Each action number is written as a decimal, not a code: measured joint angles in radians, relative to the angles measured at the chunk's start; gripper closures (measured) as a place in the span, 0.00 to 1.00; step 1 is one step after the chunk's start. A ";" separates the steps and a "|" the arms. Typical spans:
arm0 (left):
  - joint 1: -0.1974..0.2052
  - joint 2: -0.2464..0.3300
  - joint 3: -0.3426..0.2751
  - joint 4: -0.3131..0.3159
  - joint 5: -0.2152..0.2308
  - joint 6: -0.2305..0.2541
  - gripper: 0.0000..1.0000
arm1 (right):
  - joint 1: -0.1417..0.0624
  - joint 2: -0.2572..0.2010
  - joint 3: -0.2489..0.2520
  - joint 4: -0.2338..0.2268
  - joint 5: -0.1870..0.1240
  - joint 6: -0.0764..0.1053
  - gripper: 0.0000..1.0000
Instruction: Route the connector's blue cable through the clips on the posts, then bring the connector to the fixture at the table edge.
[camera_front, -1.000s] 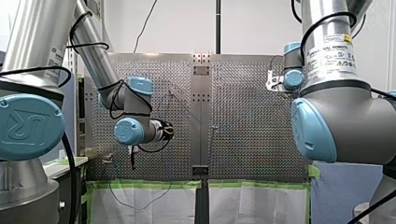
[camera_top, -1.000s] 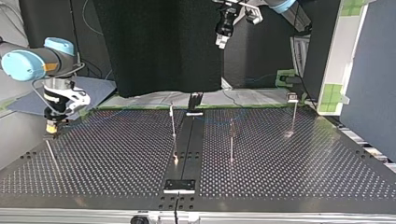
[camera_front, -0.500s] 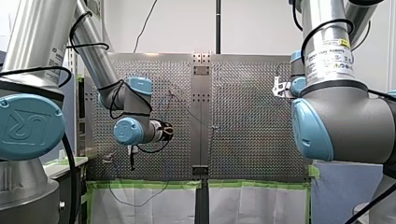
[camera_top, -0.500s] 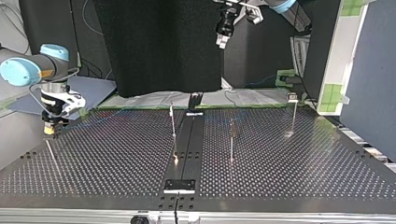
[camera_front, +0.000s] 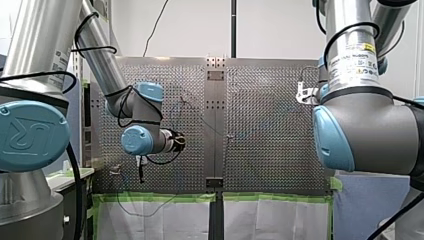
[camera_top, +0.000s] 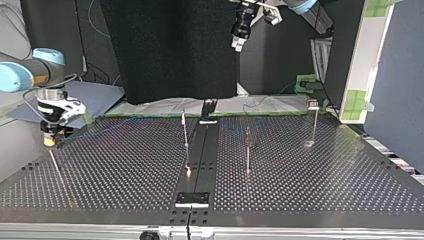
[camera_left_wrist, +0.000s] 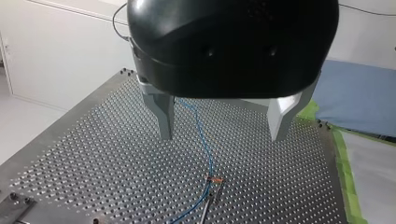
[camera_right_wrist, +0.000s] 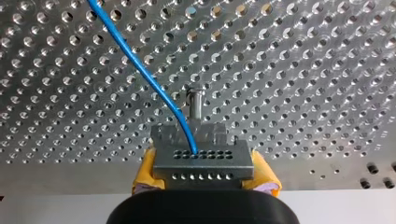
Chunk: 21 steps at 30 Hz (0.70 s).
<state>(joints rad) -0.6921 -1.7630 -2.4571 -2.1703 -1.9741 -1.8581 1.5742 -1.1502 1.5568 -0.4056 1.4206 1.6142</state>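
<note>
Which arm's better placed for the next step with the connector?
Right. My right hand is shut on the connector, low at the edge of the table, blue cable trailing. My left hand is open, empty, high above the table.

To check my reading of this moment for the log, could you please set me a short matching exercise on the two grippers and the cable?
Things:
1. my left gripper
2. my right gripper
3. blue cable

States:
A. runs into the upper row of holes of the connector
B. open, holding nothing
C. shut on the connector

Pairs: 1-B, 2-C, 3-A
</note>
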 joint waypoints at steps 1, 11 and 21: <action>0.000 0.000 0.000 -0.002 0.000 -0.001 0.00 | -0.004 0.000 0.000 0.002 -0.007 0.000 1.00; 0.000 0.000 0.000 -0.007 0.000 -0.002 0.00 | -0.042 0.001 0.003 0.017 -0.093 -0.008 1.00; 0.000 0.000 0.000 -0.009 -0.001 -0.003 0.00 | -0.064 0.004 0.004 -0.027 -0.171 0.015 1.00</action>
<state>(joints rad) -0.6922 -1.7630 -2.4571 -2.1798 -1.9756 -1.8606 1.5102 -1.1467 1.5609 -0.4324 1.2493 1.6291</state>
